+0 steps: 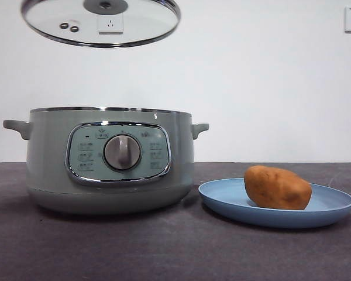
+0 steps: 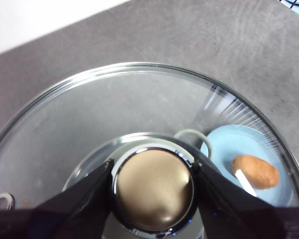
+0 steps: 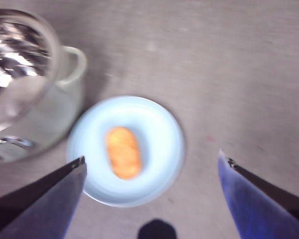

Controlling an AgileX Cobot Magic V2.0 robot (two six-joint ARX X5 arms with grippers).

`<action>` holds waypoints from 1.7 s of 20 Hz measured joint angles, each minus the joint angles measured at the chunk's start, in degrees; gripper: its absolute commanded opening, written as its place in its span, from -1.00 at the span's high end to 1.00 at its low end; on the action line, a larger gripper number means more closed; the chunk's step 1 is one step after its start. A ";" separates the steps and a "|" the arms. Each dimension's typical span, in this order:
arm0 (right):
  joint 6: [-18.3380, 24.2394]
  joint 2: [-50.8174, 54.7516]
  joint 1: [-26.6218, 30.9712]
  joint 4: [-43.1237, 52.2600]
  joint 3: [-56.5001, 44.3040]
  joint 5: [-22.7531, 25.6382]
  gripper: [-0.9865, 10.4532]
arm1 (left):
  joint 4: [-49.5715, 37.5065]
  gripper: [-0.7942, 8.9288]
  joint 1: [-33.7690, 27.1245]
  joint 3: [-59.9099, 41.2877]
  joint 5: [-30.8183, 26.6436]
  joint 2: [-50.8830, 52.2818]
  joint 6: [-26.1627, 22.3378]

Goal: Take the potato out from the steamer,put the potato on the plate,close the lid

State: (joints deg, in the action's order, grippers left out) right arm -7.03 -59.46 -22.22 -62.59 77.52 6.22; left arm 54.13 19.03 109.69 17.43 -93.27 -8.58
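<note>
Left gripper (image 2: 153, 186) is clamped on the knob of the lid (image 1: 100, 22), held high above the open steamer (image 1: 108, 158); right gripper (image 3: 152, 172) spread wide above the plate (image 1: 324, 213), where the orange-brown potato (image 1: 277, 187) lies

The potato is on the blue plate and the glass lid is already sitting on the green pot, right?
Not quite. The potato does lie on the blue plate, but the lid is not on the green pot. The front view shows it held up in the air above the pot, and the left wrist view shows the left gripper clamped on its knob.
</note>
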 measured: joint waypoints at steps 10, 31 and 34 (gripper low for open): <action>1.55 0.50 0.87 -3.76 0.00 0.00 0.06 | -18.84 0.85 3.80 -23.89 -4.46 0.35 1.38; 2.14 0.50 0.87 -2.54 0.00 -0.02 0.06 | -19.50 0.03 4.59 -29.29 -10.05 1.27 2.64; 2.14 0.50 0.87 -2.56 0.00 -0.02 0.06 | -19.87 -0.14 4.59 -29.29 -10.47 1.27 3.08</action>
State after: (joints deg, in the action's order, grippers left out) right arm -4.89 -58.96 -21.34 -65.14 77.52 6.20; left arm 34.26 23.62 80.40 6.96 -92.01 -5.50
